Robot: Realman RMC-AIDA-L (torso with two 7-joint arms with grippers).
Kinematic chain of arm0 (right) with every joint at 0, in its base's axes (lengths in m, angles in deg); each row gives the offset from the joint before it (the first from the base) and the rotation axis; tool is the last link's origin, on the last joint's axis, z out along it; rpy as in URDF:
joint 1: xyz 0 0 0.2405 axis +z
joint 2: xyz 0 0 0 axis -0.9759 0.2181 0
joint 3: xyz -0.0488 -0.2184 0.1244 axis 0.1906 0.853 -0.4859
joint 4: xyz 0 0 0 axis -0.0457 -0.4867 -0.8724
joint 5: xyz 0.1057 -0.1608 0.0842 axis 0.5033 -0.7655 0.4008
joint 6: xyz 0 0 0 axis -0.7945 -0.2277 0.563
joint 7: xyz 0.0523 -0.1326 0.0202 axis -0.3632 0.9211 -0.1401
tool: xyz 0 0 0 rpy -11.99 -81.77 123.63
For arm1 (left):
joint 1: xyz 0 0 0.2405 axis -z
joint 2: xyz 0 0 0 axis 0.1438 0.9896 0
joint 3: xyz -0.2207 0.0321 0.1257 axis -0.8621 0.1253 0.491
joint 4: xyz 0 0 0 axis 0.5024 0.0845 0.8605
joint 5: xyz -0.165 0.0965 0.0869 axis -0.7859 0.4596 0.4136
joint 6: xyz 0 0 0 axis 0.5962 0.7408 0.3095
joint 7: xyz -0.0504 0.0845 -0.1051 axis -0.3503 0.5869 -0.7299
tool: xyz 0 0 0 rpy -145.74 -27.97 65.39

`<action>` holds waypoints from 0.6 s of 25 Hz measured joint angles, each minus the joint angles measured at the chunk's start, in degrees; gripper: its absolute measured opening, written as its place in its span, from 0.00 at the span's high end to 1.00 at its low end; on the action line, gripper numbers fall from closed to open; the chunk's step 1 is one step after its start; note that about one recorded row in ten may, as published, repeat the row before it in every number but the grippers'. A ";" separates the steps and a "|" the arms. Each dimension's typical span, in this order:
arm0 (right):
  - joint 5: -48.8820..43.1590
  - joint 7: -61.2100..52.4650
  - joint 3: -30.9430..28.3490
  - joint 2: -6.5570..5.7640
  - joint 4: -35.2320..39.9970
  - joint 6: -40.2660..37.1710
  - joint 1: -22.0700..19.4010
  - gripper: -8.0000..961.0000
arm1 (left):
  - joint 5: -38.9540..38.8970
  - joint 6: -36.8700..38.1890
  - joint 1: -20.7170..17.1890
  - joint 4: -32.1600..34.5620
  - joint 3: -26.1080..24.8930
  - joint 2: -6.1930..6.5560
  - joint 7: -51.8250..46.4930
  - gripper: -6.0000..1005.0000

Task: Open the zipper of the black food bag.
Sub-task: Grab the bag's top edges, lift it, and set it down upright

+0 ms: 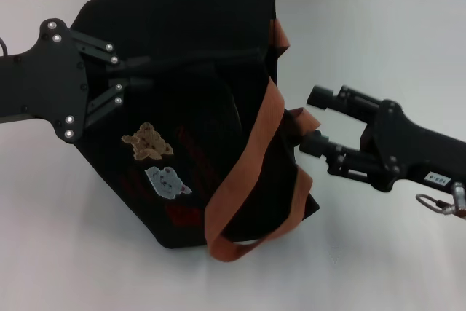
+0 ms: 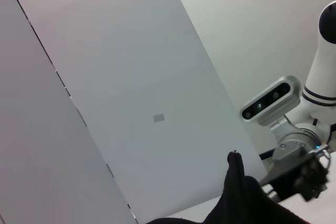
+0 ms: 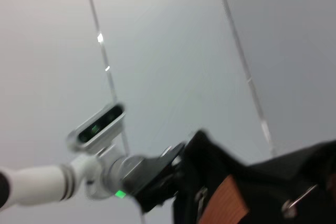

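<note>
The black food bag (image 1: 196, 41) lies tilted on the white table, with its orange-brown straps (image 1: 251, 172) looping toward the front. A brown bear patch (image 1: 148, 141) and a pale grey one (image 1: 166, 181) face up. My left gripper (image 1: 145, 71) is at the bag's left side, shut on a fold of its black fabric (image 2: 233, 182). My right gripper (image 1: 314, 119) stands open at the bag's right rim, its fingers on either side of a strap end. A thin silvery pull (image 3: 300, 196) shows on the bag (image 3: 273, 182) in the right wrist view. The zipper line itself I cannot make out.
The white table (image 1: 378, 34) extends on all sides of the bag, with a pale wall behind it. A metal ring (image 1: 435, 202) hangs from the right arm. Each wrist view shows the other arm's camera (image 2: 270, 100) (image 3: 97, 124).
</note>
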 joint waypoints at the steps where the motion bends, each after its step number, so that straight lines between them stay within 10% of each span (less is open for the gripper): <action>1: 0.02 -0.01 -0.39 0.16 -0.71 0.78 0.74 0.21 | -0.01 0.01 -0.03 -0.01 0.00 -0.01 0.01 0.92; 9: -1.28 0.51 7.42 0.43 -7.78 10.36 7.46 0.21 | -0.56 0.13 0.10 -0.55 0.01 -0.12 0.00 0.92; 15: -1.16 0.21 8.19 0.22 -6.07 8.92 4.79 0.21 | -0.65 0.14 0.23 -0.86 0.00 -0.14 0.01 0.92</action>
